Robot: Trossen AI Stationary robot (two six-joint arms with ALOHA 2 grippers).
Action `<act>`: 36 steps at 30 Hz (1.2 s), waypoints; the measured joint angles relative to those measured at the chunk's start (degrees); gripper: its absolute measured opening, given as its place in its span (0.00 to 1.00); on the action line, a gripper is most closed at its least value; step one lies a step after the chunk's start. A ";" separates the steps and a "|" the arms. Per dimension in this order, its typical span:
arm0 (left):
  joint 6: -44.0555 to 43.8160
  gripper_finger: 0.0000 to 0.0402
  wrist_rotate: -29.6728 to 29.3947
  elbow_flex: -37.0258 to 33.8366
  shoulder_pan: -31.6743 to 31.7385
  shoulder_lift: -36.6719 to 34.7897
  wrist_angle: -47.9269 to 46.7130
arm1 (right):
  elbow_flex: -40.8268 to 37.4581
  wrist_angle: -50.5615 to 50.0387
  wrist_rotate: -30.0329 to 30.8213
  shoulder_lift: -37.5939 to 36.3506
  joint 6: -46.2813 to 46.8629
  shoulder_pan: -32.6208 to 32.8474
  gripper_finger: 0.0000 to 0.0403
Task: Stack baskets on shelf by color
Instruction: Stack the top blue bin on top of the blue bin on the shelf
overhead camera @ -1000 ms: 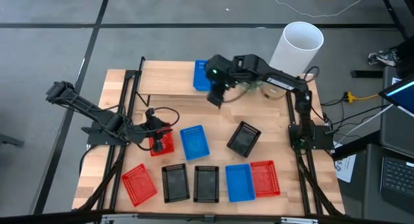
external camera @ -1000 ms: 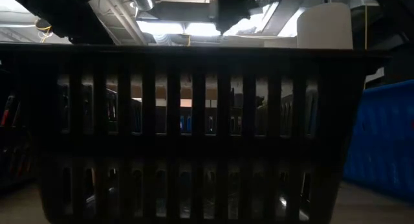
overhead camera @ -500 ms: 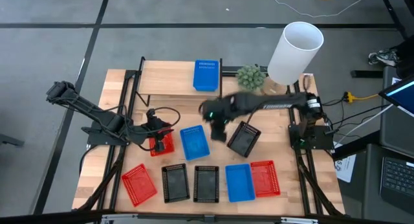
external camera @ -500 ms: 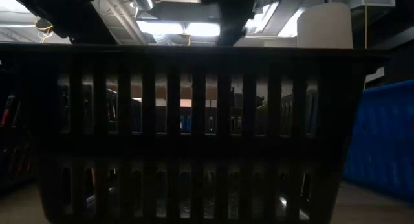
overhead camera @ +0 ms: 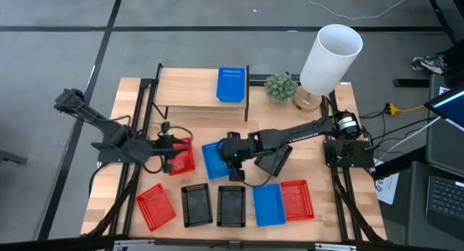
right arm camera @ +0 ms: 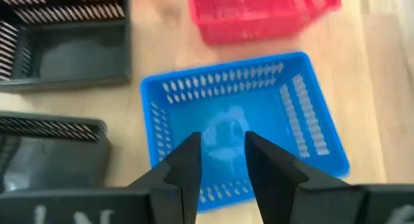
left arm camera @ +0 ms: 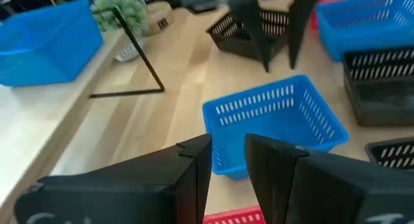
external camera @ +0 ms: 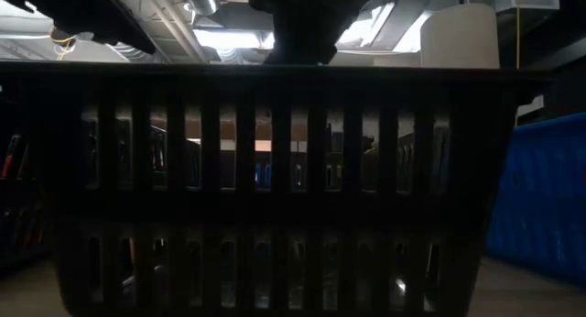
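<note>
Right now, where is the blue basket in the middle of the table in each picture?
High view: the blue basket lies mid-table, under the right pincer.
Low view: not identifiable; a black basket blocks nearly everything.
Left wrist view: centre, beyond the left pincer.
Right wrist view: centre, directly beneath that arm's fingers.
Shared landmark: the red basket beside it, also in the right wrist view.

Perforated plastic baskets [right arm camera: 242,130], wood shelf [overhead camera: 190,91]
</note>
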 joint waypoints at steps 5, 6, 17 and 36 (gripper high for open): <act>-1.59 0.21 -0.25 -5.94 0.02 -8.64 1.40 | 2.22 -0.86 -0.16 2.68 -2.06 2.14 0.29; -2.59 0.21 -0.24 -7.73 0.02 -10.29 2.25 | 2.32 -0.76 -0.21 3.17 -2.07 2.75 0.29; 2.14 0.21 5.07 -23.64 -0.07 -21.89 20.60 | 2.31 -3.51 0.25 6.79 -0.99 5.80 0.29; 4.03 0.21 9.08 -29.73 -0.07 -24.78 28.62 | 4.65 -8.91 4.83 7.45 1.40 5.56 0.01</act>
